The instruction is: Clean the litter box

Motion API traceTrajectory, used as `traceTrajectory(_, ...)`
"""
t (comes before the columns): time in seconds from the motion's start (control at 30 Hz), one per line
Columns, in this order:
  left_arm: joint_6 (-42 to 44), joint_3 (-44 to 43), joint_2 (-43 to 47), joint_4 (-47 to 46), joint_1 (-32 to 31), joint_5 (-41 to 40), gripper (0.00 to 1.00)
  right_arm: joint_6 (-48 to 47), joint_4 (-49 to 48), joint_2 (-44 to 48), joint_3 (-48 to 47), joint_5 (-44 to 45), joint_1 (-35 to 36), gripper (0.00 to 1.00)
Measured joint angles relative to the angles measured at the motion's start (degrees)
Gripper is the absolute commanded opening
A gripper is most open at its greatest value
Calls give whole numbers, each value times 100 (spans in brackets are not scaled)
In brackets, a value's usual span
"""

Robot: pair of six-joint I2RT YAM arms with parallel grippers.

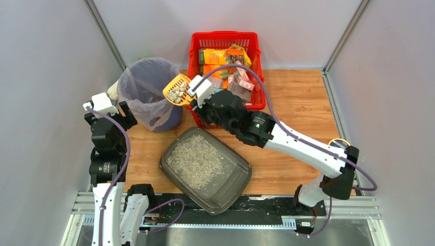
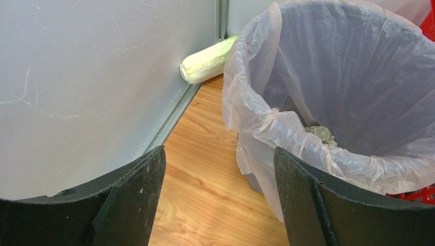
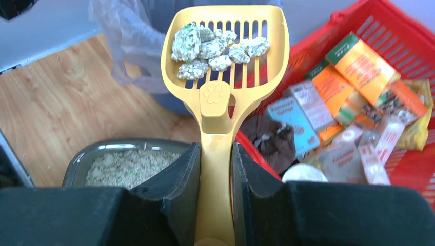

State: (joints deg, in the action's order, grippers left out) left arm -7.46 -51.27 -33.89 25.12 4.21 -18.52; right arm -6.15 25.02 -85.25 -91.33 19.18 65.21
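The left hand [image 2: 219, 169] hangs by the desk's [image 1: 297, 102] left edge with its fingers spread wide and nothing between them. It faces the bin and does not touch it. Past it, in the far left corner, a pale roll [image 2: 205, 64] lies against the wall; I cannot tell what it is.

Just right of that stands the round bin [image 1: 154, 115], lined with a thin plastic bag. A few grey clumps [image 2: 320, 134] already lie at the bottom.

At the bin's right rim hovers the yellow slotted scoop [image 3: 220, 102]. It is held about level, with a small heap of litter clumps [image 3: 215, 48] in its head. The right hand [image 3: 215, 154] is closed narrow on the scoop's handle, with the arm reaching in from the near right corner.

The litter box [image 1: 238, 182] sits at the middle of the near edge, turned at an angle. Its near corner seems to reach over that edge. It has pale litter spread inside and nothing touching it.

Behind the right hand, at the far edge, is the red basket [image 1: 224, 38] full of boxes and packets.

The step in hand looks like carrying a scooped load to the bin. The scoop's head seems to sit over the rim rather than well over the opening. The next move likely calls for easing it a little left, keeping it level, and then rolling the wrist so the clumps drop into the bag. Tipped too soon, they could fall on the desk or into the basket.
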Motion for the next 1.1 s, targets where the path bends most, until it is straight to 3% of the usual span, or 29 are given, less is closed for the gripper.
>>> traceTrajectory(0.23, -2, 2, 0, -2, 0, 7, 84, -942, -160, -1193, -1381, -446, -280, 0)
traceTrajectory(0.4, -2, 9, 9, -9, -2, 4, 84, -2417, -903, -2070, -1849, -369, -339, 0)
traceTrajectory(0.7, 11, 57, 9, -4, -48, -2, 84, -5099, -2592, -2721, -1226, 111, -341, 0)
traceTrajectory(1.1, 17, 59, 9, -4, -83, -2, 84, -9001, -6446, -3158, -306, 109, -376, 0)
